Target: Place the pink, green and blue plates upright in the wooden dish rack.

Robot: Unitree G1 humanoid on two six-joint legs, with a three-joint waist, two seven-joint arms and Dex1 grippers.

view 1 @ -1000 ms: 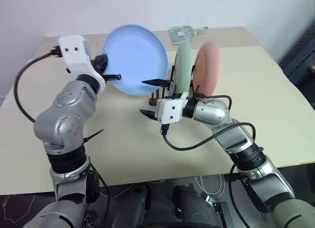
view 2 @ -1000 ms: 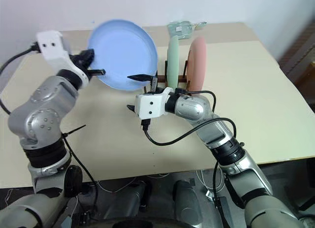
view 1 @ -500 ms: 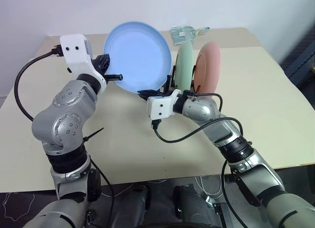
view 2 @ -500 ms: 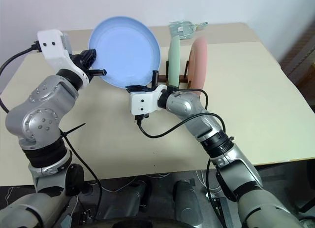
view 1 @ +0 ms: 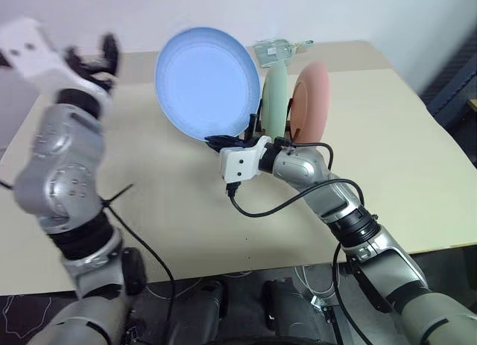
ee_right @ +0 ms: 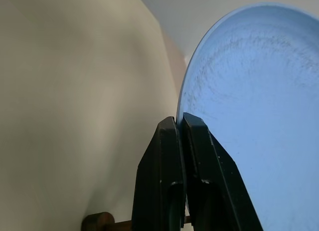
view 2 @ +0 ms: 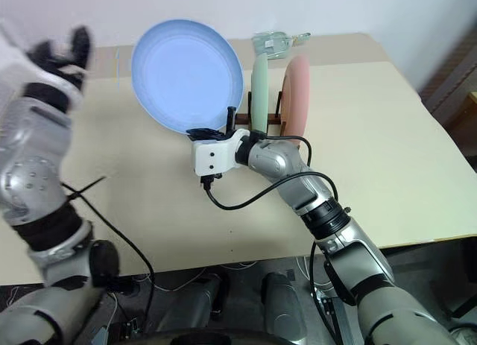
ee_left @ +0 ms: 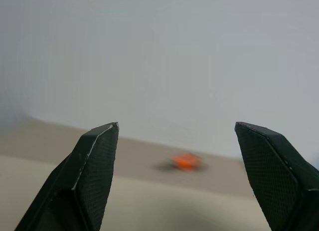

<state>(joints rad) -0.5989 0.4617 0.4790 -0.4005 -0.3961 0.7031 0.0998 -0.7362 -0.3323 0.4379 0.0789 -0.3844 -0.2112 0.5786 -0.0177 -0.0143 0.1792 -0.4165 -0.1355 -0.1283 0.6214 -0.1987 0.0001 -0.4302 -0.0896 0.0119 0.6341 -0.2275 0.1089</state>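
Our right gripper [view 1: 218, 141] pinches the blue plate [view 1: 205, 84] by its near rim, left gripper [view 1: 91, 56] spread, so we next seat it in the wooden dish rack [view 2: 277, 120].

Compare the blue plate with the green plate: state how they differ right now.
The blue plate is pinched at its lower rim by the right hand and faces the camera, tilted; the green plate stands edge-on in the wooden dish rack, untouched. Both are round, matte and of like size.
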